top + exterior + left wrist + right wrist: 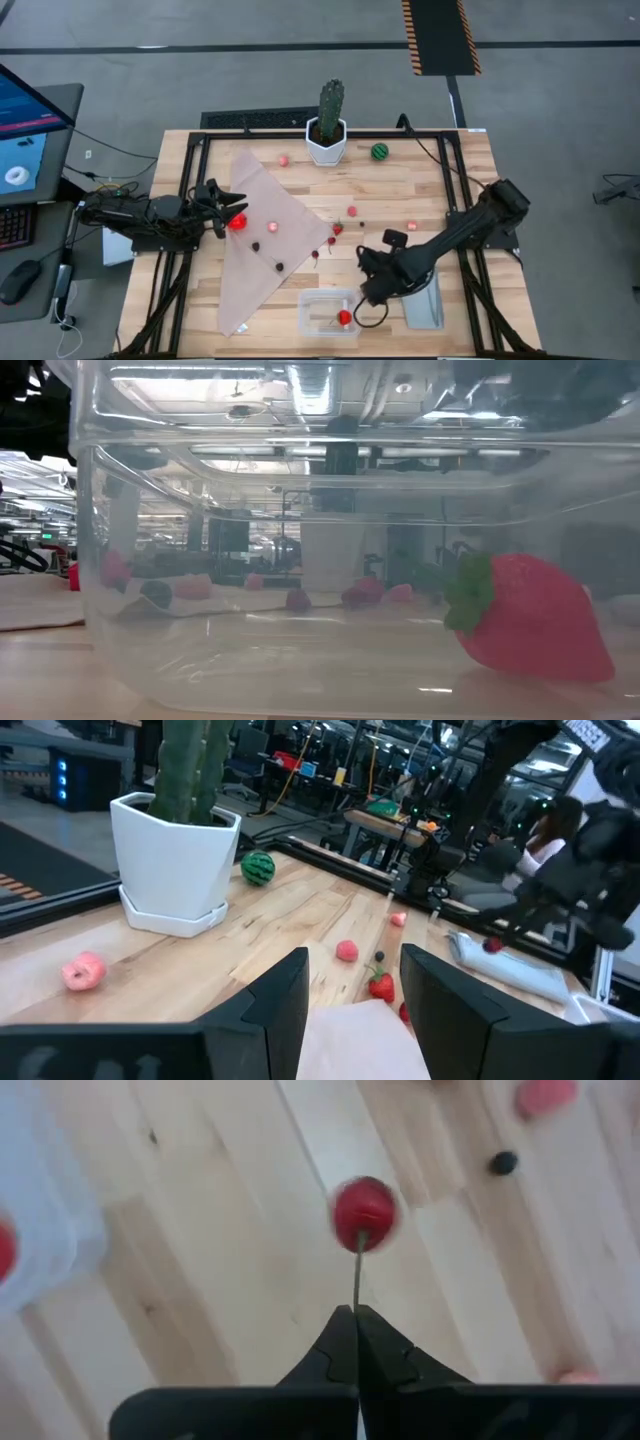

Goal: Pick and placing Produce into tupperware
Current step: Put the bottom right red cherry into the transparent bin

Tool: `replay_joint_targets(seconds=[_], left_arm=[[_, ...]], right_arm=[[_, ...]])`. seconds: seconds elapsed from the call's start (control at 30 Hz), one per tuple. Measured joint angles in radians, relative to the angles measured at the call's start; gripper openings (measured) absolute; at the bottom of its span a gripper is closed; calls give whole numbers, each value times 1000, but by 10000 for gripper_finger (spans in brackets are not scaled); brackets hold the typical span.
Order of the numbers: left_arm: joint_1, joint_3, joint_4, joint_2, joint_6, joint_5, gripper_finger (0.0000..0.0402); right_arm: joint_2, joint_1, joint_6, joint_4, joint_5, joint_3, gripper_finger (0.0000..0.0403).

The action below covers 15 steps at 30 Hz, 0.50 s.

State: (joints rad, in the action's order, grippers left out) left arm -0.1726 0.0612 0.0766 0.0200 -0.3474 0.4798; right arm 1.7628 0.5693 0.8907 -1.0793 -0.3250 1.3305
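The clear tupperware [328, 312] stands near the table's near edge and fills the low view [300, 560]. One red strawberry [530, 620] lies on its floor. My right gripper [372, 292] hovers just right of the tub, shut on a red cherry [363, 1210]. My left gripper [352, 1010] is open over the left part of the beige cloth [270, 235]. A red strawberry [238, 222] shows at its tips from above; the wrist view shows the cloth's edge between the fingers, with a red strawberry and a dark berry on the wood beyond. More produce lies scattered on cloth and wood, and the green striped ball [380, 152] sits near the far edge. My right gripper pinches the cherry's thin stem [357, 1285] between the very ends of its two fingers, coming from above and pointing down. The fruit hangs beyond the fingertips over bare wood beside the tub's wall [40, 1210]. My left gripper: I cannot tell whether it touches the strawberry at its tips.
A tall cactus in a white pot [328, 125] stands at the far edge's middle. The flat grey-blue cloth [425, 300] lies right of the tub, under my right arm. A black frame rims the table. A person sits in the room beyond the table [545, 840].
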Motion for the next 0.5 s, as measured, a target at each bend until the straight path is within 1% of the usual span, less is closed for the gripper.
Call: replay_joint_targets(seconds=[0.03, 0.13, 0.23, 0.43, 0.5], left_arm=[[0, 0, 2, 5, -3, 0, 149], [0, 0, 0, 10, -6, 1, 149], [0, 0, 1, 14, -7, -2, 149], [0, 0, 1, 17, -8, 0, 149], [0, 0, 1, 17, -8, -1, 149]], right_arm=[[-12, 4, -18, 23, -2, 9, 11], [-53, 20, -82, 178, 3, 18, 12], [-64, 32, -130, 327, 34, 19, 14], [2, 44, -158, 465, 105, 19, 12], [26, 46, -159, 485, 120, 18, 15]])
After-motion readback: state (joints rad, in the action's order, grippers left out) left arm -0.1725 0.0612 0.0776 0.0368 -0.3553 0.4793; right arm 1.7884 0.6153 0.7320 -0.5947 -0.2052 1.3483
